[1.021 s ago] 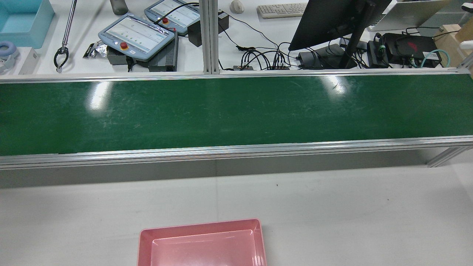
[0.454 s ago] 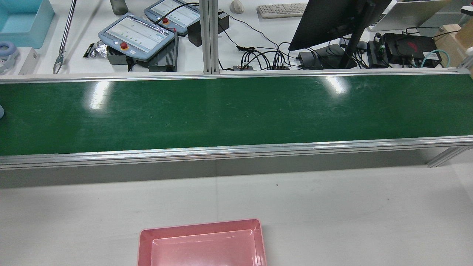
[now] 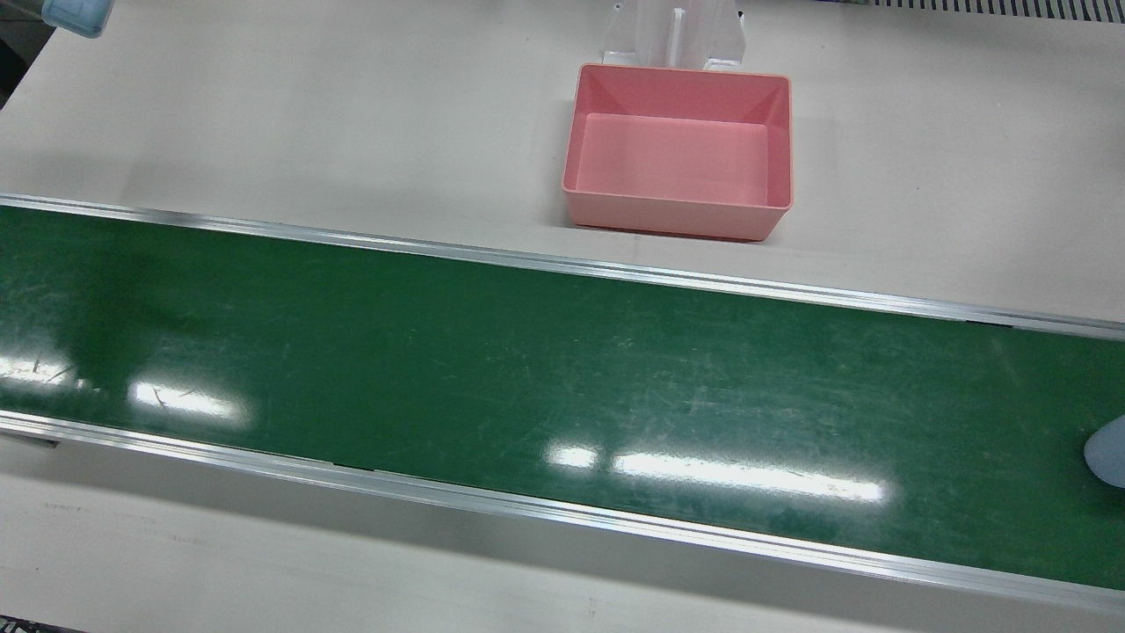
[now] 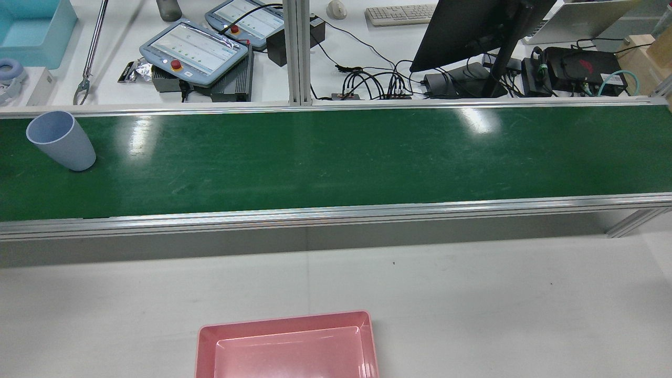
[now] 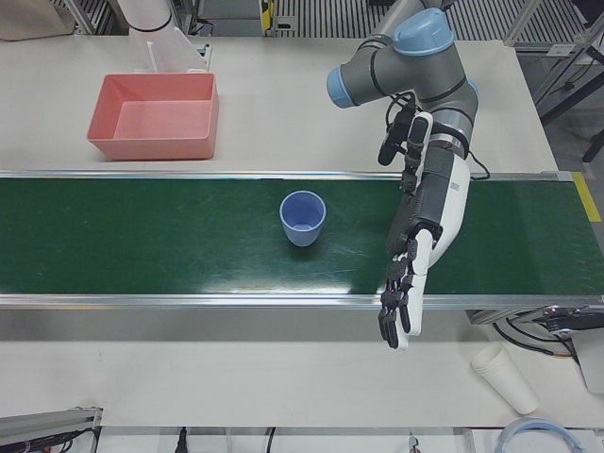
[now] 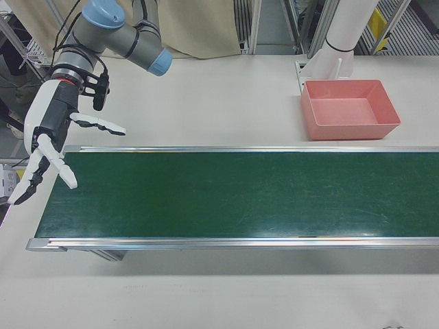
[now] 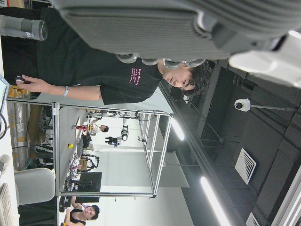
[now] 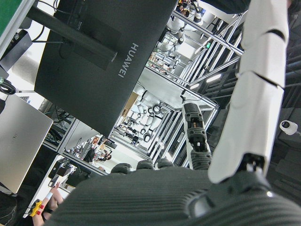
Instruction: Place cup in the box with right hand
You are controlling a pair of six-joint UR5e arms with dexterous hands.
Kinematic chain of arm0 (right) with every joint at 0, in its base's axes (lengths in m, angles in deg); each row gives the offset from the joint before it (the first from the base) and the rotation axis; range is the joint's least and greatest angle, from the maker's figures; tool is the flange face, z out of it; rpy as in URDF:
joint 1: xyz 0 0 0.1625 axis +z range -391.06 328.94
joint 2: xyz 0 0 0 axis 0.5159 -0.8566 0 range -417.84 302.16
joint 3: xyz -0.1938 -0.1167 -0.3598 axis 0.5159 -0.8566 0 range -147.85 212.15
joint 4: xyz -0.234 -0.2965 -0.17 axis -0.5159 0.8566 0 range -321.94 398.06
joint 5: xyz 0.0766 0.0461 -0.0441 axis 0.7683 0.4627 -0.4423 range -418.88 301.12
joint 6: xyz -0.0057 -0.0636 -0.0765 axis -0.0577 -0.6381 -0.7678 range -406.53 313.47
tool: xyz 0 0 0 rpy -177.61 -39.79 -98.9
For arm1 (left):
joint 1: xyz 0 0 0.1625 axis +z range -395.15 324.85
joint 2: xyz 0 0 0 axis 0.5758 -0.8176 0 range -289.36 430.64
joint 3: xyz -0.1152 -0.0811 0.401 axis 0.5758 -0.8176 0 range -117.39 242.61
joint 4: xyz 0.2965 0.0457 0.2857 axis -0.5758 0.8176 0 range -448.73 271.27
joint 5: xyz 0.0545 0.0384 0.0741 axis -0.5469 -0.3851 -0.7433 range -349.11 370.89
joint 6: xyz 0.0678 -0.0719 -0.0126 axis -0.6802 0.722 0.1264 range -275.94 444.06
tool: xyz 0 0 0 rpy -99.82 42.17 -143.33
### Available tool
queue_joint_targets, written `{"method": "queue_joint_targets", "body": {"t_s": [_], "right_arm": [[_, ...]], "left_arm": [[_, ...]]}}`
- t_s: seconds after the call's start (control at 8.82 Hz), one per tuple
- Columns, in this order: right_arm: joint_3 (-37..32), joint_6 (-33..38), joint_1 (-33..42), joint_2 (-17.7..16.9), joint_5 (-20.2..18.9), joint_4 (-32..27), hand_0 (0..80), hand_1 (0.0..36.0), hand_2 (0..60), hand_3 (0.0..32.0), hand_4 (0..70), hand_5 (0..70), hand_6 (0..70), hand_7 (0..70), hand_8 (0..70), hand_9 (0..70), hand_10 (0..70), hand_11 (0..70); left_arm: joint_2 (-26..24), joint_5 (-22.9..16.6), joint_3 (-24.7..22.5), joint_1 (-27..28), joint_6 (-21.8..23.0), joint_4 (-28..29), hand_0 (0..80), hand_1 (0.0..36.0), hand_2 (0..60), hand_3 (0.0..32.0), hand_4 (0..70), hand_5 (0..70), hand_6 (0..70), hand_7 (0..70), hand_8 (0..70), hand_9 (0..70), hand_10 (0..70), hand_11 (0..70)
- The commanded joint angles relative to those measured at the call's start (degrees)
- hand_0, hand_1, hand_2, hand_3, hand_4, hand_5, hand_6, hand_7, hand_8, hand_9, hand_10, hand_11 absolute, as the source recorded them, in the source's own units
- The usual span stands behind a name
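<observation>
While both hands [image 5: 401,283] [image 6: 48,147] hang open-fingered, the cup [image 4: 60,140] has newly arrived upright on the belt [image 4: 336,157].

— What is sitting beyond the green conveyor belt [image 4: 336,157] in the rear view?

— Two teach pendants [image 4: 195,46] are lying on the far counter [image 4: 357,52], left of the aluminium post [image 4: 297,52]. A black monitor [image 4: 472,29] is standing to the right, with a tangle of cables [image 4: 373,81] running near its foot, and a keyboard [image 4: 400,13] and a mouse [image 4: 336,9] are resting at the far edge.

— And on the far left?

— A light blue bin [image 4: 32,29] is sitting in the corner, and a long metal cable [image 4: 92,52] is hanging just right of it.

— Anything on the near side?

— In the left-front view a white paper cup [image 5: 505,376] is lying on its side on the near counter, at the right.
</observation>
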Motion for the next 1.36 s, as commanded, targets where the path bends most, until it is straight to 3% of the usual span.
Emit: {"method": "queue_joint_targets", "body": {"t_s": [0.0, 0.11, 0.23, 0.45, 0.57, 0.79, 0.91, 1.02, 1.13, 1.25], "right_arm": [[0.24, 8.83, -1.37, -6.10, -0.74, -6.47, 54.8, 19.1, 4.1, 0.0, 9.7, 5.4, 1.4, 0.0, 0.0, 0.0, 0.0, 0.0], [-0.19, 8.85, -2.96, -8.83, -0.74, -7.48, 52.8, 18.8, 7.2, 0.0, 6.8, 5.2, 0.6, 0.0, 0.0, 0.0, 0.0, 0.0], [-0.98, 8.85, -5.15, -8.68, -0.74, -7.66, 52.6, 15.6, 0.0, 0.0, 7.0, 5.0, 0.2, 0.0, 0.0, 0.0, 0.0, 0.0], [-1.25, 8.85, -6.32, -4.39, -0.48, -7.49, 50.5, 16.7, 8.4, 0.0, 6.2, 4.7, 0.4, 0.0, 0.0, 0.0, 0.0, 0.0], [-1.51, 8.76, -6.32, -4.28, -0.39, -7.57, 51.1, 16.4, 6.1, 0.0, 6.8, 4.7, 0.3, 0.0, 0.0, 0.0, 0.0, 0.0], [0.23, 8.42, -5.43, -4.98, -0.13, -7.40, 51.4, 16.7, 7.1, 0.0, 7.6, 4.8, 0.8, 0.0, 0.0, 0.0, 0.0, 0.0], [0.33, 8.15, -5.96, -4.81, -0.22, -7.49, 50.3, 16.9, 10.8, 0.0, 6.4, 4.6, 0.8, 0.0, 0.0, 0.0, 0.0, 0.0], [-0.45, 7.89, -6.58, -4.64, -0.04, -7.57, 50.4, 16.1, 7.9, 0.0, 6.5, 4.6, 0.7, 0.0, 0.0, 0.0, 0.0, 0.0], [-0.98, 5.54, -7.02, -3.33, 0.83, -7.66, 50.6, 16.4, 8.6, 0.0, 6.4, 4.6, 0.7, 0.0, 0.0, 0.0, 0.0, 0.0], [-1.25, 5.34, -8.15, -2.62, 1.01, -7.49, 49.1, 19.0, 19.2, 0.0, 4.2, 4.6, 0.6, 0.0, 0.0, 0.0, 0.0, 0.0]], "left_arm": [[-0.07, 0.00, -0.05, 0.00, -0.09, 0.00, 0.0, 0.0, 0.0, 0.0, 0.0, 0.0, 0.0, 0.0, 0.0, 0.0, 0.0, 0.0], [-0.07, 0.00, -0.05, 0.00, -0.09, 0.00, 0.0, 0.0, 0.0, 0.0, 0.0, 0.0, 0.0, 0.0, 0.0, 0.0, 0.0, 0.0], [-0.07, 0.00, 0.04, 0.00, 0.00, 0.00, 0.0, 0.0, 0.0, 0.0, 0.0, 0.0, 0.0, 0.0, 0.0, 0.0, 0.0, 0.0], [-0.07, -0.09, 0.04, 0.00, 0.00, 0.00, 0.0, 0.0, 0.0, 0.0, 0.0, 0.0, 0.0, 0.0, 0.0, 0.0, 0.0, 0.0], [-0.07, -0.09, -0.05, 0.00, 0.00, 0.00, 0.0, 0.0, 0.0, 0.0, 0.0, 0.0, 0.0, 0.0, 0.0, 0.0, 0.0, 0.0], [-0.07, -0.09, -0.05, 0.00, 0.00, -0.09, 0.0, 0.0, 0.0, 0.0, 0.0, 0.0, 0.0, 0.0, 0.0, 0.0, 0.0, 0.0], [-0.07, -0.09, -0.14, 0.00, 0.00, -0.09, 0.0, 0.0, 0.0, 0.0, 0.0, 0.0, 0.0, 0.0, 0.0, 0.0, 0.0, 0.0], [-0.24, -0.09, -0.14, 0.00, 0.00, -0.61, 0.0, 0.0, 0.0, 0.0, 0.0, 0.0, 0.0, 0.0, 0.0, 0.0, 0.0, 0.0], [-0.24, -0.09, -0.31, 0.00, 0.00, -0.18, 0.0, 0.0, 0.0, 0.0, 0.0, 0.0, 0.0, 0.0, 0.0, 0.0, 0.0, 0.0], [-0.07, -0.09, 0.03, 0.09, -0.09, -0.26, 0.0, 0.0, 0.0, 0.0, 0.0, 0.0, 0.0, 0.0, 0.0, 0.0, 0.0, 0.0]]}}
